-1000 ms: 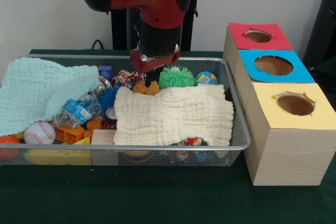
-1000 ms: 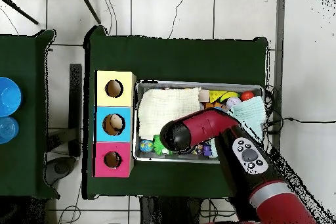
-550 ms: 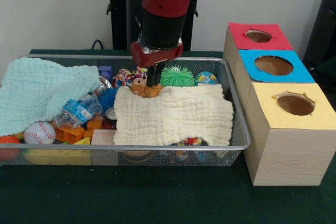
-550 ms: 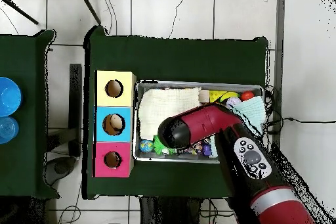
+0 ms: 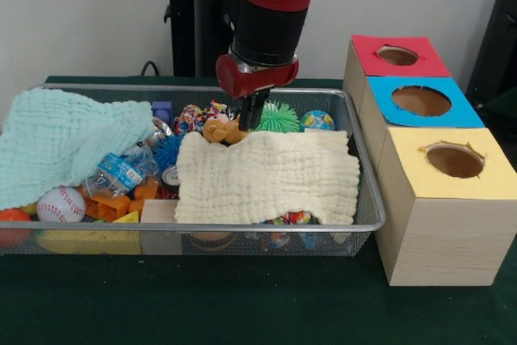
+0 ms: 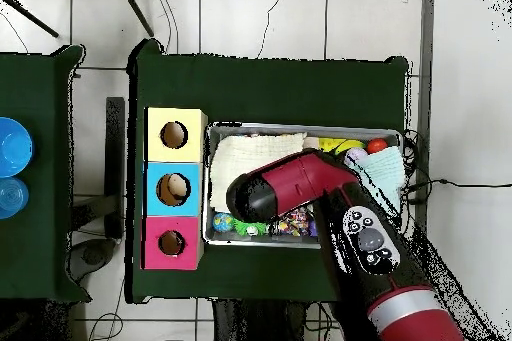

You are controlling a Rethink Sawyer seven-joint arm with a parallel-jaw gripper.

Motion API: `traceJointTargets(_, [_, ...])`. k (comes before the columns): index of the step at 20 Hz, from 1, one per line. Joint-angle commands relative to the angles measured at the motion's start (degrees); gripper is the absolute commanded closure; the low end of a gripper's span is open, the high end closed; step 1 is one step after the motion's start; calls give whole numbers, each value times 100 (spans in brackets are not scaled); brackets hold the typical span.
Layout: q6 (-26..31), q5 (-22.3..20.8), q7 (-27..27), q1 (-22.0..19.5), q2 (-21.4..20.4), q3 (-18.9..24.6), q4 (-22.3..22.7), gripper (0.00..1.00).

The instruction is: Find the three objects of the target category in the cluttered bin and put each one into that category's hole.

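The wire mesh bin [image 5: 242, 228] stands on the green table, full of toys and partly covered by a cream cloth [image 5: 266, 175] and a mint cloth [image 5: 65, 143]. My gripper [image 5: 251, 123] hangs over the back middle of the bin, its tips beside an orange-tan plush toy [image 5: 222, 130] at the cream cloth's far edge. A green spiky ball [image 5: 280, 117] lies just right of it. The red-faced hole [image 5: 397, 56] is on the farthest box at the right. In the overhead view my arm [image 6: 300, 182] covers the gripper; the bin [image 6: 300, 243] and red hole [image 6: 171, 243] show.
The blue-faced hole [image 5: 421, 101] and yellow-faced hole [image 5: 455, 159] sit in front of the red one. A patterned ball [image 5: 317, 121], a baseball [image 5: 60, 204], orange blocks [image 5: 113, 206] and a crumpled bottle [image 5: 121, 171] lie in the bin. Blue bowls [image 6: 10, 147] stand on a side table.
My gripper has risen and shifted right, toward the green spiky ball. The orange-tan toy now shows more fully and sits slightly higher at the cloth's edge.
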Motion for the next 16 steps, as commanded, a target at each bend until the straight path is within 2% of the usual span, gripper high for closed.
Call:
traceJointTargets(1, [144, -201, -493, 24, 338, 51, -293, 100])
traceJointTargets(8, [231, -223, -538, 22, 474, -8, -329, 100])
traceJointTargets(16, [941, -179, -856, 106, 405, -128, -356, 100])
